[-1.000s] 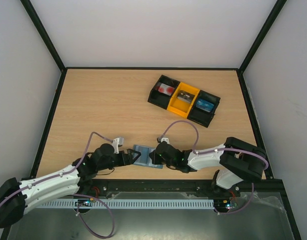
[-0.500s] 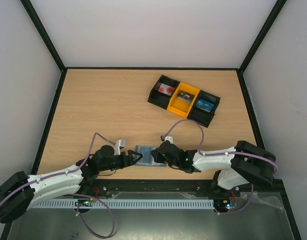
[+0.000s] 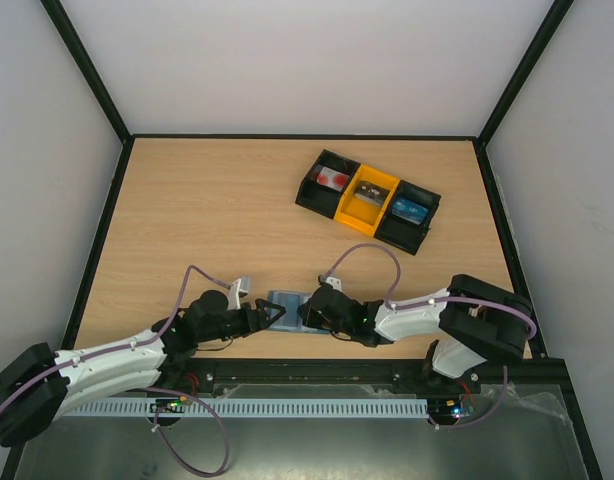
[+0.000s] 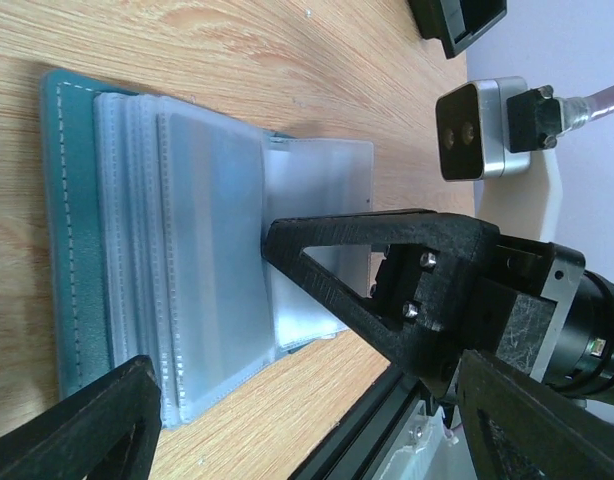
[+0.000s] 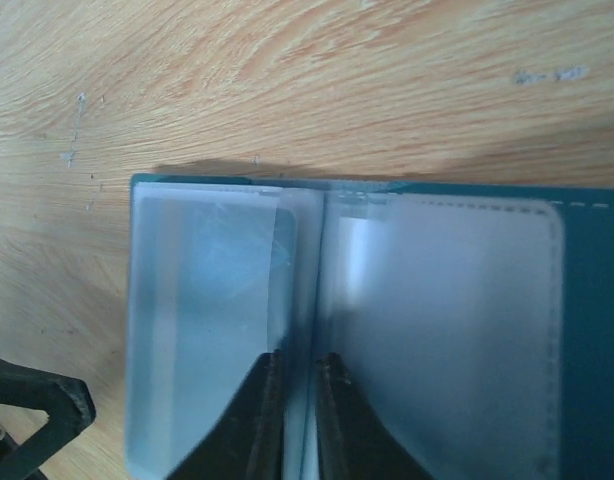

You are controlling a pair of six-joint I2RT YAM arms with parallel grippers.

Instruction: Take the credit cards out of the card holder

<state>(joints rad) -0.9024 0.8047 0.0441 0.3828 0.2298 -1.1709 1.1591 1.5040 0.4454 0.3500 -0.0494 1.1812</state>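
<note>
Seemingly a last check: right claw (image 5: 299, 366) pinches the card holder (image 5: 592, 330) sleeve (image 5: 447, 330), left claw (image 3: 270, 316) spread — next, release and withdraw.

Nothing here can be read, no words and no numbers. The card holder (image 4: 197, 260) lies open on the bench, and its see-through pockets look milky and plain in both wrist views. The credit cards (image 3: 334, 179) in the tray (image 3: 305, 196) show only spots of red, grey and blue (any print on them is far too small to read from the top view).
</note>
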